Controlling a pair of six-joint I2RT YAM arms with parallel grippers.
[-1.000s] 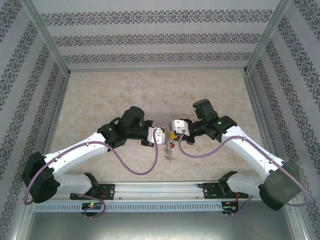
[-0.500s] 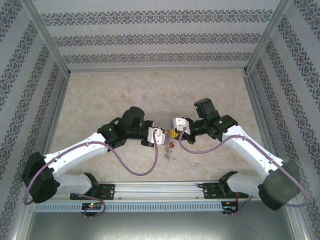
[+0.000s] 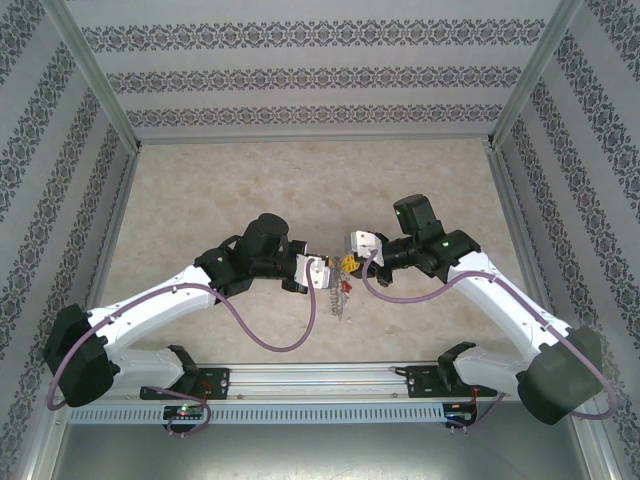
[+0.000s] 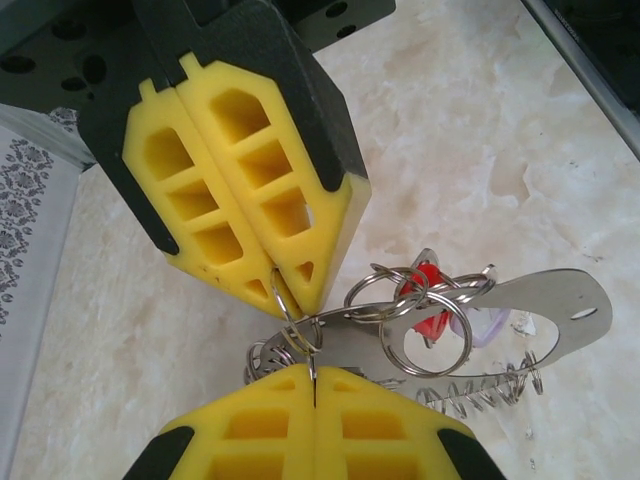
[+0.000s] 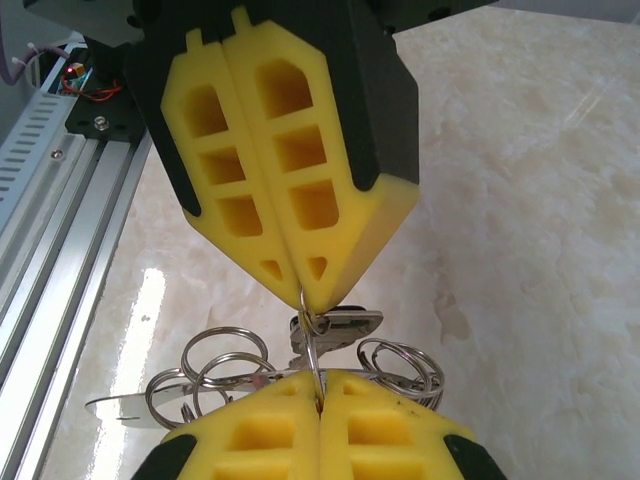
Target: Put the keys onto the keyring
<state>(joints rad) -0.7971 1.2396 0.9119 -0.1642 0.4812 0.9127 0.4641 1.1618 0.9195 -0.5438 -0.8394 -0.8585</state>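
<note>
Marbled table (image 3: 250, 180) lies beneath; near its middle the keyring (image 4: 350, 325) hangs lifted, its wire pinched by left fingers (image 4: 250, 425) and right fingers (image 5: 400, 425), both clamped tight. Right arm has drifted toward 1 o'clock, probably tensioning the loop for threading.

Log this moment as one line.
left gripper: shut on thin silvery wire keyring | right gripper: shut on same keyring | small silver rings, red tag: bunched on keyring

No legible text or markings
</note>
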